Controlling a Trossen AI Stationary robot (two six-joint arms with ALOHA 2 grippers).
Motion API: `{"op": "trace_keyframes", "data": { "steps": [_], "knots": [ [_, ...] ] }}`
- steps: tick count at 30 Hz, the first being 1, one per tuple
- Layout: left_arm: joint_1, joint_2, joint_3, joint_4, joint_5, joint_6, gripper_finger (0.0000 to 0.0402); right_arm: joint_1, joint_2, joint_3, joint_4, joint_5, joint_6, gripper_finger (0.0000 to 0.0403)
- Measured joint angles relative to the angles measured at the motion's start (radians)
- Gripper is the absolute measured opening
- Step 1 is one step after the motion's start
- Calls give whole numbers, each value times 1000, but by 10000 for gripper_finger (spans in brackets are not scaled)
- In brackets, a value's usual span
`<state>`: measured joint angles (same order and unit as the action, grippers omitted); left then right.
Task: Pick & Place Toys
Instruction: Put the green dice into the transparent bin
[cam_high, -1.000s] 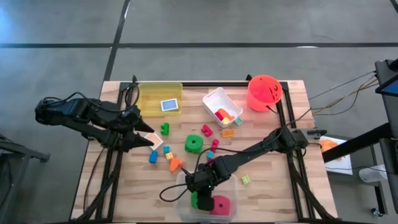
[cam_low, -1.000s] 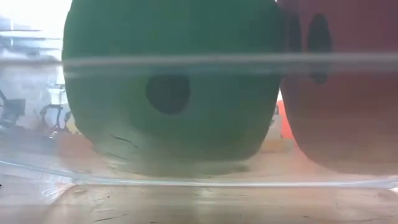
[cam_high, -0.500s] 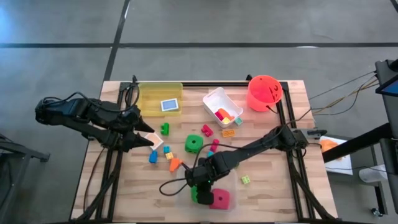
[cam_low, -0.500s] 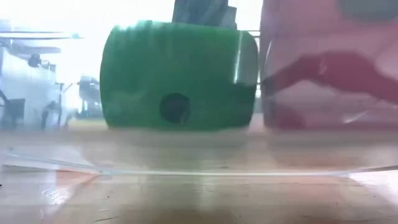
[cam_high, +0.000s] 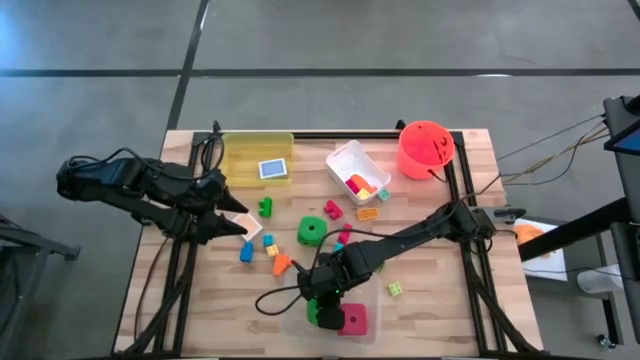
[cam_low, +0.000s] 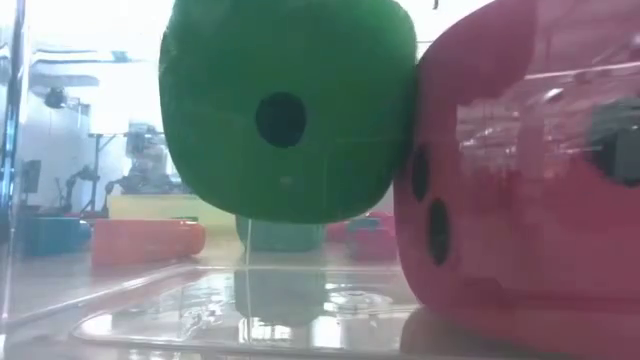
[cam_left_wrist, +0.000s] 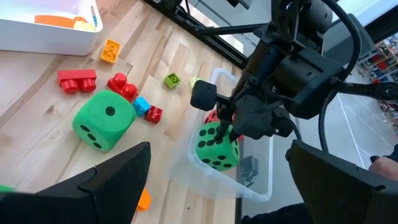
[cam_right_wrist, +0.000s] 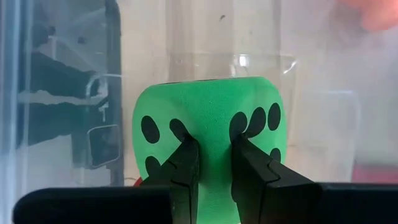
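The right gripper pinches a fold of the green die, now lifted inside the clear tub beside the pink die, so release remains. The left gripper waits, jaws wide.

Green die with black dots; pink die beside it; orange bucket; yellow tub.

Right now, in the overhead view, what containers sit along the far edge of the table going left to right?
Yellow rectangular plastic tub holding a blue square tile → white rectangular tub with small bright blocks inside → orange bucket with a face.
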<state>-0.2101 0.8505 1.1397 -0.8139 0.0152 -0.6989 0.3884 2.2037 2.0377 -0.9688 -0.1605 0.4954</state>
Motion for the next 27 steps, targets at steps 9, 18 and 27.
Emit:
{"op": "trace_keyframes", "data": {
  "steps": [9,18,27],
  "knots": [
    [0,0,0,0,0,7,369,34,-2,1,12,-17,-2,53],
    [0,0,0,0,0,15,369,48,-2,1,21,34,-131,46],
    [0,0,0,0,0,23,369,59,-3,1,19,62,-366,45]
  ]
}}
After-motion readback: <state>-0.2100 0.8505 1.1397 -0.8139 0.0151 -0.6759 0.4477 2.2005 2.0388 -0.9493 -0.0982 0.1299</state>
